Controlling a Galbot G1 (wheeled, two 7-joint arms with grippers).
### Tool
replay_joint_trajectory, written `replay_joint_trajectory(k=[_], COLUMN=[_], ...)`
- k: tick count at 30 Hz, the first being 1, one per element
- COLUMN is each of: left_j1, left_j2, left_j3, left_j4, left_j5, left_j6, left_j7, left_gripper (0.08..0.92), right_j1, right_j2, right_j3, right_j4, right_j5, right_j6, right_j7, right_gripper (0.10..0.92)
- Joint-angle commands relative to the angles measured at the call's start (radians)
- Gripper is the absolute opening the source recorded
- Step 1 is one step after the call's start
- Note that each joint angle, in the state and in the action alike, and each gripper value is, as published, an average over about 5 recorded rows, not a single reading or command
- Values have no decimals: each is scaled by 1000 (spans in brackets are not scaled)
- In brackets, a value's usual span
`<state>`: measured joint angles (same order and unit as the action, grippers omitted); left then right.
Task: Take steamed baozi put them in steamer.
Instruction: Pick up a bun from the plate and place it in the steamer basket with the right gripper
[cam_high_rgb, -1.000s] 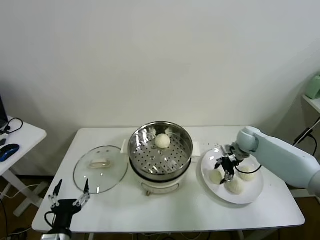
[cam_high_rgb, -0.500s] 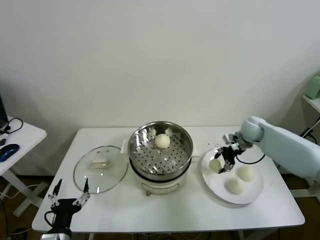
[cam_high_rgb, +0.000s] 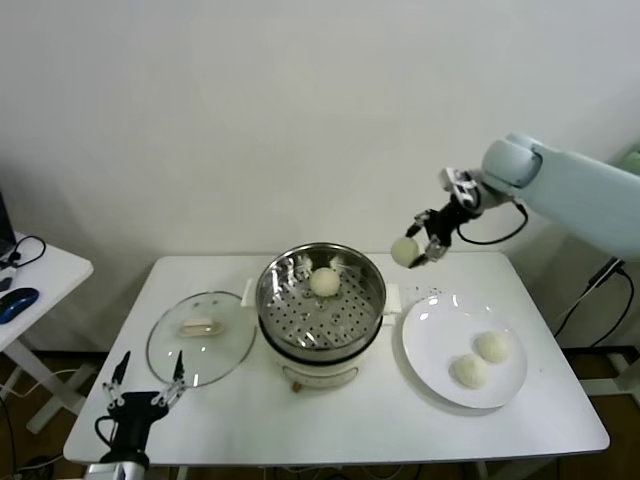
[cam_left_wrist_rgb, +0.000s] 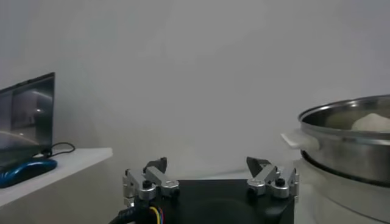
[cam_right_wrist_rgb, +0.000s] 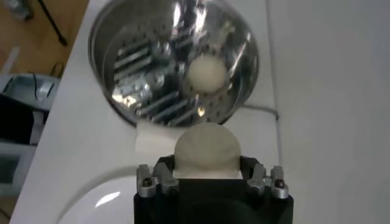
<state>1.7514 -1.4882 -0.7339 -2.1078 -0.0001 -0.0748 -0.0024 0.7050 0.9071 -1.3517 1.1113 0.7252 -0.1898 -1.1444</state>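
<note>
Lifted off the plate (cam_high_rgb: 430, 345) since a second ago, one steamed baozi (cam_high_rgb: 404, 251) is now clamped in the right gripper (cam_high_rgb: 417, 250) beside the steamer (cam_high_rgb: 321, 300), while the left gripper (cam_high_rgb: 140, 392) is parked spread open at the table's front-left.

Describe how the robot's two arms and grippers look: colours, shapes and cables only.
The right arm has a smooth, rounded pale blue-white shell, with a black cable looping at the wrist. The right gripper is black with silver metal finger mounts. The left gripper is likewise black with silver fingers, with red and yellow wires at its base.
</note>
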Motion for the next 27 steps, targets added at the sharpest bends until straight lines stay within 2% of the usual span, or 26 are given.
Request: replay_joint_trajectory(k=[1,7,13,27], left_j1=[16,25,47,52], left_j2=[40,43,49,45], left_j3=[21,23,15,6], left_j4=[-6,-25,-39,-39], left_j5=[31,34,32,25], left_j6=[-11,-9,-15,-15], left_j7=[1,2,-1,-2], left_gripper=[823,823,823,823], right_j1=[139,17,-91,-189], right_j2=[168,340,448,478], right_j3=[-101,-64,-50,-65], right_j4=[-1,-33,-104,-154], right_j5=[206,196,168,83], right_j6=[-48,-77,-83,-74], right_j7=[21,63,81,84], right_gripper=[687,687,687,687])
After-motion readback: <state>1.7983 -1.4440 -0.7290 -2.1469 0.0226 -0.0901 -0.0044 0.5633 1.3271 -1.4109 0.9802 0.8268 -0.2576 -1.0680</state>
